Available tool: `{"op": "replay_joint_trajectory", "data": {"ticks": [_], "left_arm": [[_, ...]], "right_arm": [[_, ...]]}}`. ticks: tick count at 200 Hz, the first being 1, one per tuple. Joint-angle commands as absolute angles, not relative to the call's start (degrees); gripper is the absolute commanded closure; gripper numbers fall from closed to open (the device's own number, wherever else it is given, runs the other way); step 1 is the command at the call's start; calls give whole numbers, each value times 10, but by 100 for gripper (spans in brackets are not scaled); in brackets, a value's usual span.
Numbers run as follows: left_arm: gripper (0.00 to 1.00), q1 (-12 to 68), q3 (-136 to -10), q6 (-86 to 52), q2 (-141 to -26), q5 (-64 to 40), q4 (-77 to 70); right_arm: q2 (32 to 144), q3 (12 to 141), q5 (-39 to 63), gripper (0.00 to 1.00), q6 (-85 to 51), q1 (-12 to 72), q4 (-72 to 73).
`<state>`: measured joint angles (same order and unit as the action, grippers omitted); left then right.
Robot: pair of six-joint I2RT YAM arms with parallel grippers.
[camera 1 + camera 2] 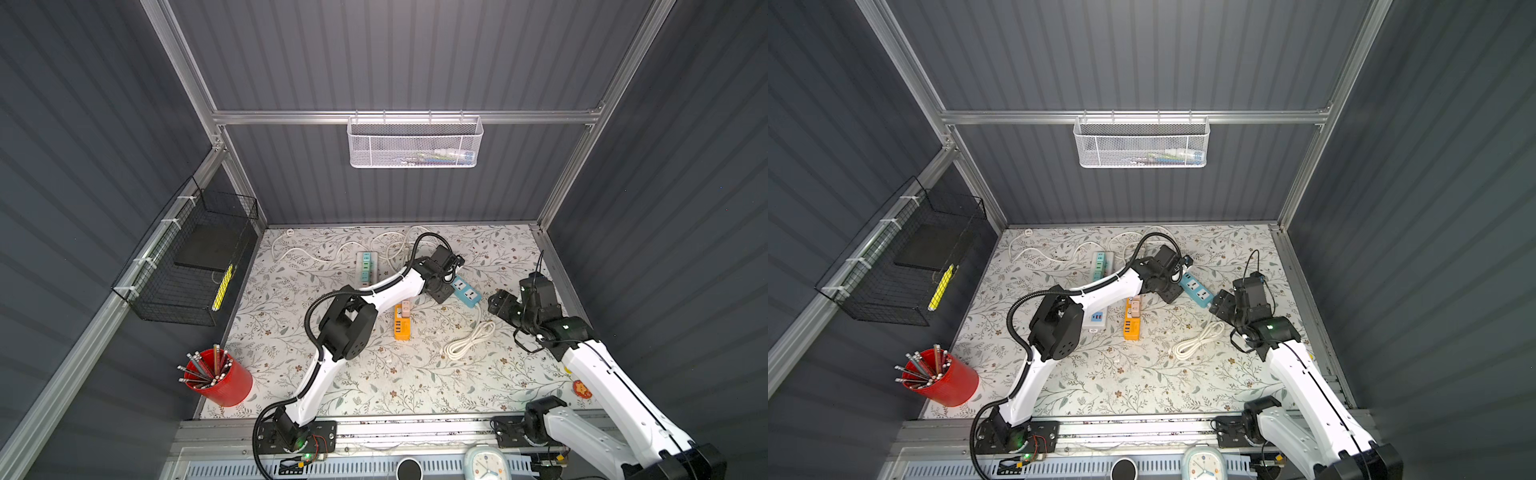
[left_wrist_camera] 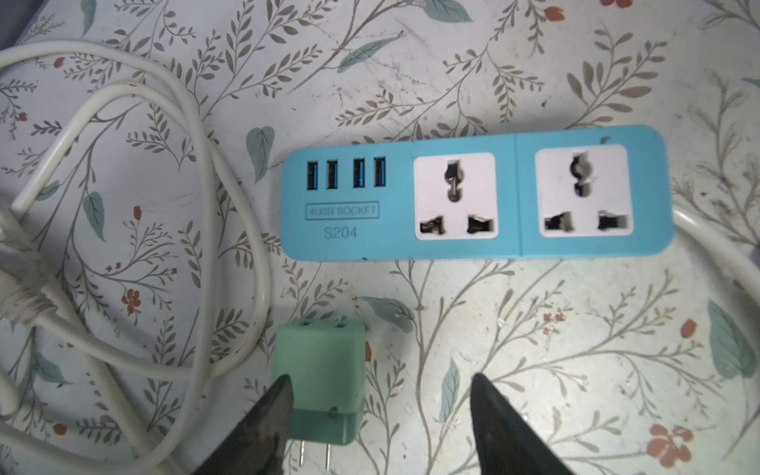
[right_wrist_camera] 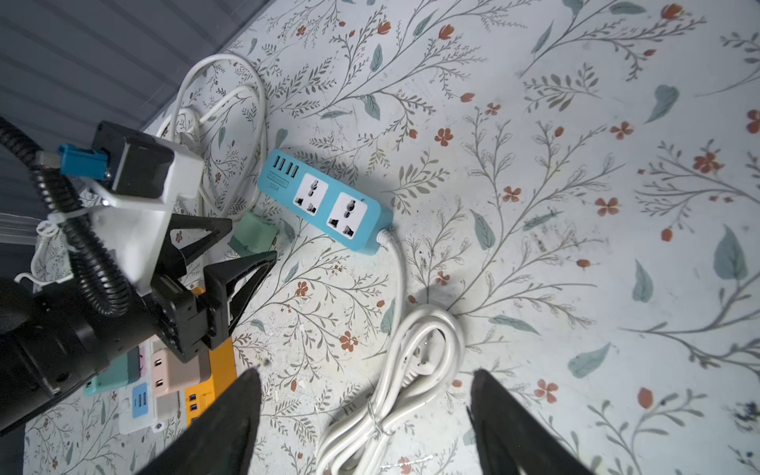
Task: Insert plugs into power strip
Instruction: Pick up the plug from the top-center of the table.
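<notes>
The blue power strip lies flat on the floral table with both of its white sockets empty; it also shows in both top views. A mint green plug lies on its side just in front of the strip, prongs pointing toward the wrist camera. My left gripper is open above the plug: one finger is over its edge and the other stands well apart. My right gripper hangs open over the coiled white cord, holding nothing.
A white strip carries several teal and mint plugs. An orange strip holds a pink plug. Loose white cable loops beside the blue strip. A red pencil cup stands front left, a black wire basket on the left wall.
</notes>
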<state>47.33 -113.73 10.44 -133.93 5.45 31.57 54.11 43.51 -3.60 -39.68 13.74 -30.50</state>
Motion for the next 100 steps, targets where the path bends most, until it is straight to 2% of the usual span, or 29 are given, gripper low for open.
{"op": "replay_joint_trajectory", "data": {"ticks": [1, 42, 76, 100], "left_arm": [[31, 461, -1167, 118, -1360, 46, 365], [37, 458, -1216, 129, -1406, 51, 412], [38, 454, -1230, 124, -1420, 49, 419], [43, 454, -1228, 116, -1425, 35, 416]], "right_arm": [[549, 440, -16, 20, -368, 128, -310], [570, 433, 11, 19, -357, 110, -286], [578, 418, 41, 19, -365, 109, -267], [574, 406, 40, 19, -365, 108, -257]]}}
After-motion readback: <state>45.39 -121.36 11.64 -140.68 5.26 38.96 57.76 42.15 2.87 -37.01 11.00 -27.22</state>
